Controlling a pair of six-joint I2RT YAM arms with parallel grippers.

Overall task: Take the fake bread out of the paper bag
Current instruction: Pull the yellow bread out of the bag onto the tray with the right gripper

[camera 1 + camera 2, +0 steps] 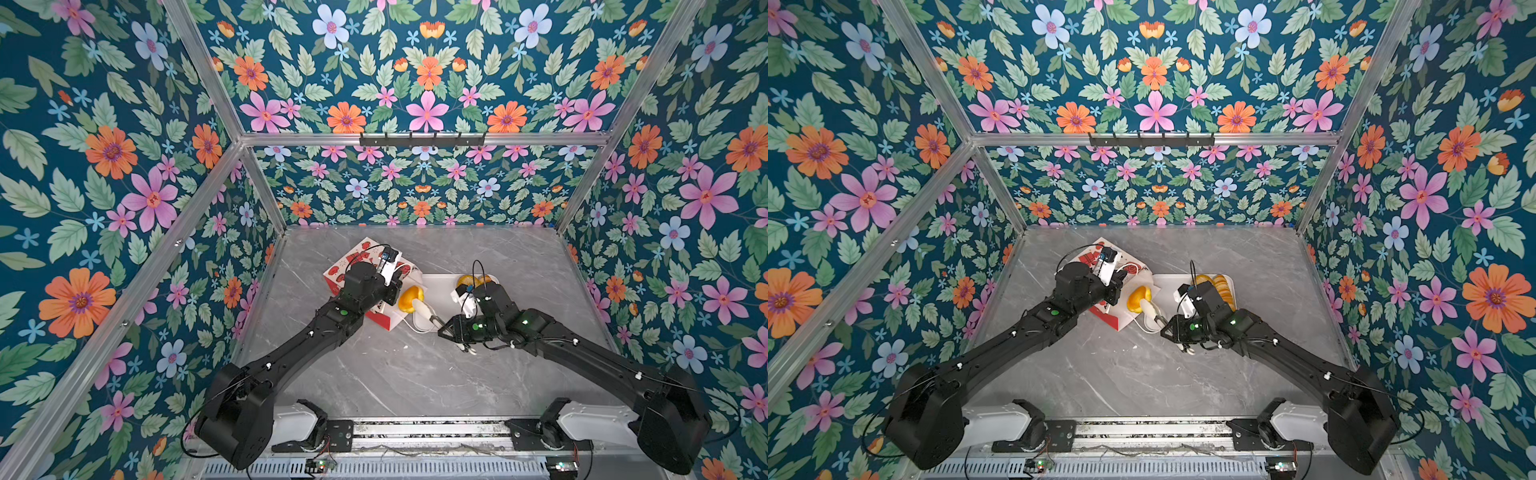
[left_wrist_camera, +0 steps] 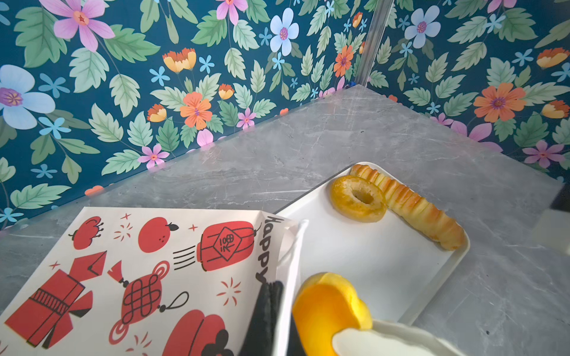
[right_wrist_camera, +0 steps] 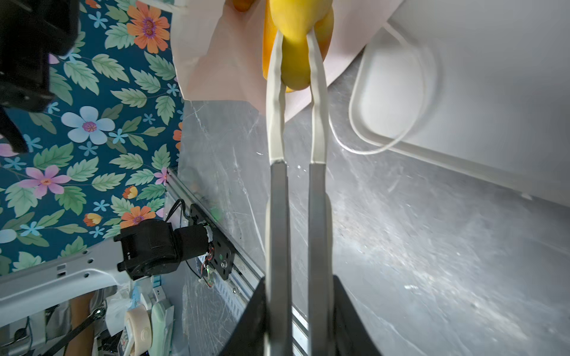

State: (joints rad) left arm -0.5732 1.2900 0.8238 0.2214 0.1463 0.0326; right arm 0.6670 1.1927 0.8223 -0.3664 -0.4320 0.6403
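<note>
The paper bag (image 1: 360, 261) (image 1: 1088, 259) lies on its side at the table's back left, and its printed white face (image 2: 148, 262) fills the lower left of the left wrist view. My left gripper (image 1: 392, 291) (image 2: 283, 296) is shut on the bag's white rim at the mouth. A glossy yellow-orange piece of fake bread (image 1: 410, 298) (image 1: 1139, 298) (image 2: 327, 305) sits at the mouth. My right gripper (image 1: 444, 332) (image 3: 294, 34) is shut on it, one long white fingertip on each side. A ring donut (image 2: 358, 198) and a long twisted stick (image 2: 413, 206) lie apart from the bag.
The donut and the stick rest on a white tray (image 1: 436, 291) (image 2: 370, 262) just right of the bag. A white cord handle (image 3: 385, 92) loops on the grey table by the tray's corner. Flowered walls close three sides. A metal rail (image 1: 415, 432) runs along the front.
</note>
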